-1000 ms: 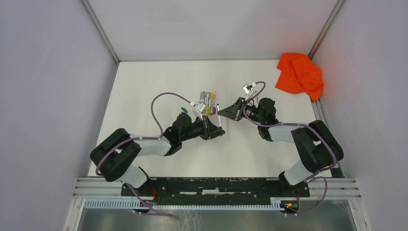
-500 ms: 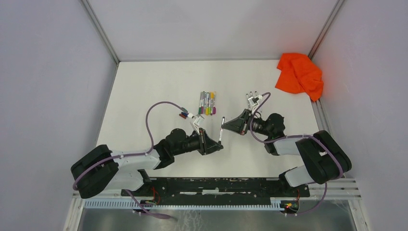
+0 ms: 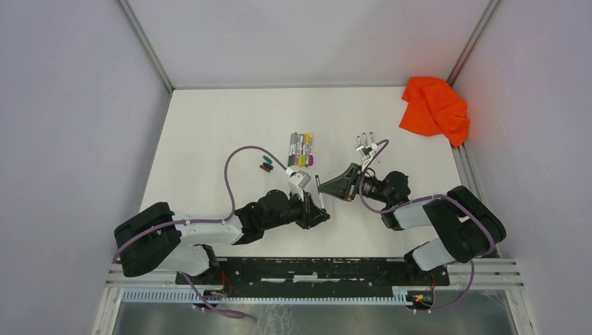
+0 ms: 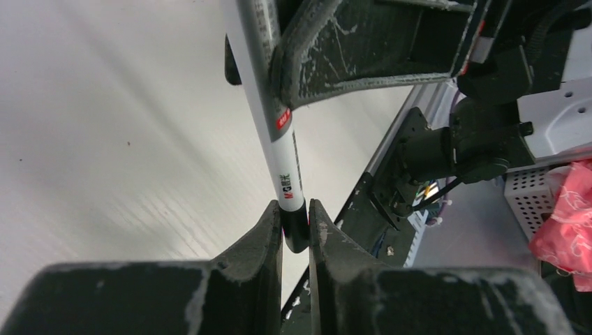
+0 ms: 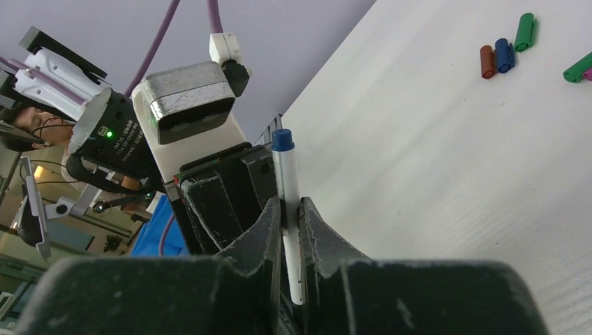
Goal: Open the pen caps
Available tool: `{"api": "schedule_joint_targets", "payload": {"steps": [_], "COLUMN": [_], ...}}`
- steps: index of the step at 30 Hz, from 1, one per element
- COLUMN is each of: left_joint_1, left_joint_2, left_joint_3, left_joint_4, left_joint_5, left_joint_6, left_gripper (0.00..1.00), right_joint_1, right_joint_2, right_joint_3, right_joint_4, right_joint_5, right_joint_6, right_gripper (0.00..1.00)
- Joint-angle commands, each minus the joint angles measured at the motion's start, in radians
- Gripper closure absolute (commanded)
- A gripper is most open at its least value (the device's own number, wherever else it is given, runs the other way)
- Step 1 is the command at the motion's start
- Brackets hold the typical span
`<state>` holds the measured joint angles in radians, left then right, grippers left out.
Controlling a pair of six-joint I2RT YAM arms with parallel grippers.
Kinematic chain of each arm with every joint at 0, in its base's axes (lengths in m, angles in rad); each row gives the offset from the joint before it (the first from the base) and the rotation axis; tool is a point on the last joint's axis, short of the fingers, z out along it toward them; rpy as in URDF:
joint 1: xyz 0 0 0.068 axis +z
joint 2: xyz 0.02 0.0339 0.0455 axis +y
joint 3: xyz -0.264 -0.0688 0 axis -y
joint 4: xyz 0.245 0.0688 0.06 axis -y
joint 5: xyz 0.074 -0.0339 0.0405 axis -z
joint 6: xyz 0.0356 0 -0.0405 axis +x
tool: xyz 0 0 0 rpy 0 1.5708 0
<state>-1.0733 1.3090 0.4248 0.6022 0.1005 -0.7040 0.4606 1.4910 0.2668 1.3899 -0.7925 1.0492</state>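
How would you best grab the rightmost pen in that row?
Grip the pen at mid-barrel, from straight above, closing across it. It lies flat on the table, and only its right side is free; its neighbour lies close on the left, so the fit looks tight.

The pen [image 4: 279,132] ran off the top edge in the left wrist view, its dark end buried between the jaws of the left gripper [image 4: 295,209]. The right gripper [image 5: 290,206] had it between its jaws too. From above, the far pens [image 3: 301,149] were too small to count.
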Motion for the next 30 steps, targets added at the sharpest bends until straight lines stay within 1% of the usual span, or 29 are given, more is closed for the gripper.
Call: {"api": "schedule_joint_targets", "payload": {"steps": [1, 4, 7, 10, 14, 17, 18, 21, 24, 26, 28, 30], "left_joint_1": [-0.045, -0.046, -0.046, -0.046, -0.045, -0.045, -0.046, -0.046, -0.045, -0.045, -0.045, -0.045], "left_joint_2": [0.032, 0.038, 0.047, 0.049, 0.032, -0.009, -0.025, -0.074, -0.127, -0.167, -0.209, -0.255], "left_joint_3": [0.065, 0.088, 0.107, 0.113, 0.109, 0.103, 0.102, 0.099, 0.081, 0.058, 0.032, 0.013], "left_joint_4": [-0.056, -0.077, -0.085, -0.087, -0.098, -0.118, -0.13, -0.158, -0.173, -0.155, -0.128, -0.116], "left_joint_5": [-0.003, -0.028, -0.036, -0.043, -0.065, -0.096, -0.118, -0.149, -0.148, -0.111, -0.045, 0.002], "left_joint_6": [0.098, 0.105, 0.109, 0.106, 0.101, 0.097, 0.097, 0.102, 0.104, 0.114, 0.122, 0.128], "left_gripper": [0.98, 0.98, 0.98, 0.98, 0.98, 0.98, 0.98, 0.98, 0.98, 0.98, 0.98, 0.98], "right_joint_1": [0.02, 0.027, 0.029, 0.032, 0.039, 0.044, 0.046, 0.049, 0.049, 0.049, 0.048, 0.045], "right_joint_2": [-0.002, -0.012, -0.028, -0.043, -0.053, -0.059, -0.064, -0.077, -0.078, -0.07, -0.046, -0.012], "right_joint_3": [0.043, 0.049, 0.053, 0.059, 0.061, 0.062, 0.062, 0.072, 0.085, 0.103, 0.12, 0.14], "right_joint_4": [0.039, -0.004, -0.05, -0.098, -0.156, -0.199, -0.221, -0.316, -0.343, -0.338, -0.28, -0.175], "right_joint_5": [0.091, 0.087, 0.085, 0.087, 0.097, 0.102, 0.108, 0.134, 0.148, 0.154, 0.141, 0.112], "right_joint_6": [-0.05, -0.079, -0.106, -0.136, -0.173, -0.197, -0.213, -0.271, -0.284, -0.276, -0.236, -0.172], "right_gripper": [0.82, 0.77, 0.73, 0.72, 0.73, 0.79, 0.83, 1.0, 1.0, 1.0, 1.0, 1.0]}}
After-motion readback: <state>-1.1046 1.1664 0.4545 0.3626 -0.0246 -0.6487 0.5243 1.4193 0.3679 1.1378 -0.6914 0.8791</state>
